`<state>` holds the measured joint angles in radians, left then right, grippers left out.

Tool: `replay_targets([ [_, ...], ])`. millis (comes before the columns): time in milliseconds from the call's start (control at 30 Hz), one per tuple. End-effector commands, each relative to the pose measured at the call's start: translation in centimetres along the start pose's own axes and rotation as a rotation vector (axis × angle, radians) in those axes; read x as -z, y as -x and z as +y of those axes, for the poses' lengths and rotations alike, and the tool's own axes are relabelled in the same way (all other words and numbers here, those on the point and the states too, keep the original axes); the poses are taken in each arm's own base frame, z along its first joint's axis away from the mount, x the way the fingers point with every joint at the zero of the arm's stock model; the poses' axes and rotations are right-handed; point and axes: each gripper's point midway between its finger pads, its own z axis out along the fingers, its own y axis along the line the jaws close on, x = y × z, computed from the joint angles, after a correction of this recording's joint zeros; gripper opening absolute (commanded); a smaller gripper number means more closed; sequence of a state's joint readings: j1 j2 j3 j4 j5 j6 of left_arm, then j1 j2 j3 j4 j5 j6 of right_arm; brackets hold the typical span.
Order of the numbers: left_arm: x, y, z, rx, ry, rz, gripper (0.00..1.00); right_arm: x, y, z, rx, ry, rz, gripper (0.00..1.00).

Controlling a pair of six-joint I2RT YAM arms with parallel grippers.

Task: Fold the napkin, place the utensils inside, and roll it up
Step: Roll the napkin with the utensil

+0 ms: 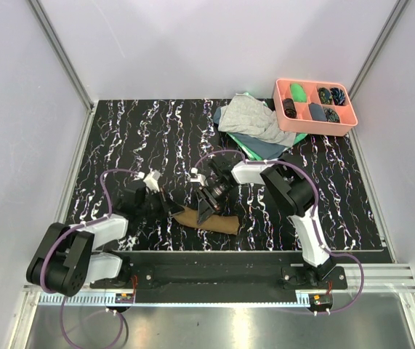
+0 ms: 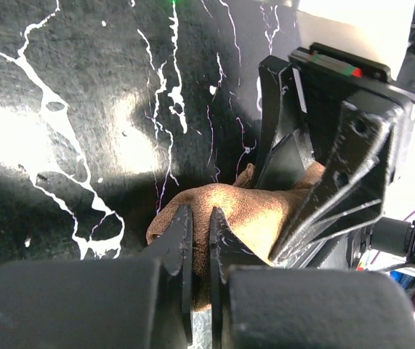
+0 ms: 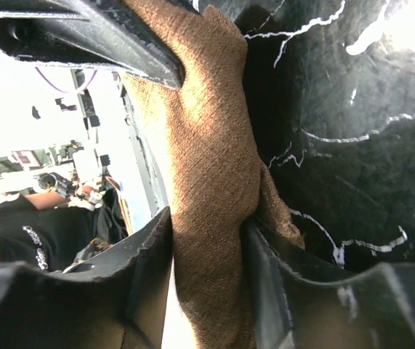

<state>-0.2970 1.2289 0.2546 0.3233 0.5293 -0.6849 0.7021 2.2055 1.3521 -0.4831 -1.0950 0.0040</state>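
Napkin (image 1: 208, 219) position: near centre of the black, white-veined table (image 1: 156, 131), just beyond the arm bases. The brown cloth is gathered into an elongated bundle lying roughly left to right, its right end resting on the table surface.

Left gripper (image 1: 169, 206): positioned at the left end of the bundle. In the left wrist view the two fingers stand almost together, with only a narrow slot between them. Brown cloth sits in that slot, so the claw is clenched on a thin fold of the napkin.

Right gripper (image 1: 208, 207): positioned over the middle of the bundle, just right of the left gripper. In the right wrist view a thick fold of the cloth passes between the two fingers, and the fingers are opening around it. The claw is releasing the napkin. The two grippers are close together, and the right gripper's fingers fill the right side of the left wrist view.

Other items: a grey cloth (image 1: 247, 116) lies crumpled on top of a green cloth (image 1: 243, 145) at the back of the table, just right of centre. A pink tray (image 1: 323, 129) with compartments stands just right of this pile, holding several dark items and one green item.
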Motion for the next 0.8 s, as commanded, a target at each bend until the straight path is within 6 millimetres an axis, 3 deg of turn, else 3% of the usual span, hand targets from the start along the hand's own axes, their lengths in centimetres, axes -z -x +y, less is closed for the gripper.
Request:
replay_targets([
  [0, -0.5, 1.2, -0.2, -0.027, 0.027, 0.004, 0.00, 1.9, 1.7, -0.5, 0.066, -0.146, -0.058, 0.52],
  [67, -0.6, 1.3, 0.1, -0.020, 0.052, 0.016, 0.00, 3.0, 2.5, 0.5, 0.116, -0.195, -0.094, 0.64],
  [200, -1.0, 1.3, 0.6, -0.001, 0.075, 0.040, 0.00, 5.4, 3.9, 1.0, 0.230, -0.364, -0.176, 0.74],
  [233, -1.1, 1.4, 0.6, 0.004, 0.077, 0.043, 0.00, 6.4, 4.7, 2.0, 0.298, -0.392, -0.219, 0.75],
  [300, -1.3, 1.5, 0.8, 0.013, 0.082, 0.054, 0.00, 6.5, 4.3, 1.7, 0.345, -0.478, -0.241, 0.81],
  [333, -1.3, 1.7, 0.7, 0.013, 0.081, 0.056, 0.00, 7.0, 5.1, 2.9, 0.425, -0.510, -0.285, 0.83],
  [400, -1.5, 1.7, 0.8, 0.016, 0.087, 0.068, 0.00, 7.3, 4.6, 1.6, 0.471, -0.653, -0.293, 0.89],
  [433, -1.6, 2.0, 0.8, 0.016, 0.090, 0.073, 0.00, 6.3, 4.7, 3.0, 0.567, -0.685, -0.294, 0.90],
  [567, -2.1, 2.4, 0.7, 0.022, 0.082, 0.091, 0.00, 5.7, 3.9, 1.9, 0.671, -0.881, -0.285, 0.93],
  [767, -2.7, 2.6, 0.7, 0.027, 0.072, 0.113, 0.00, 5.0, 3.4, 0.0, 0.695, -0.936, -0.229, 0.94],
])
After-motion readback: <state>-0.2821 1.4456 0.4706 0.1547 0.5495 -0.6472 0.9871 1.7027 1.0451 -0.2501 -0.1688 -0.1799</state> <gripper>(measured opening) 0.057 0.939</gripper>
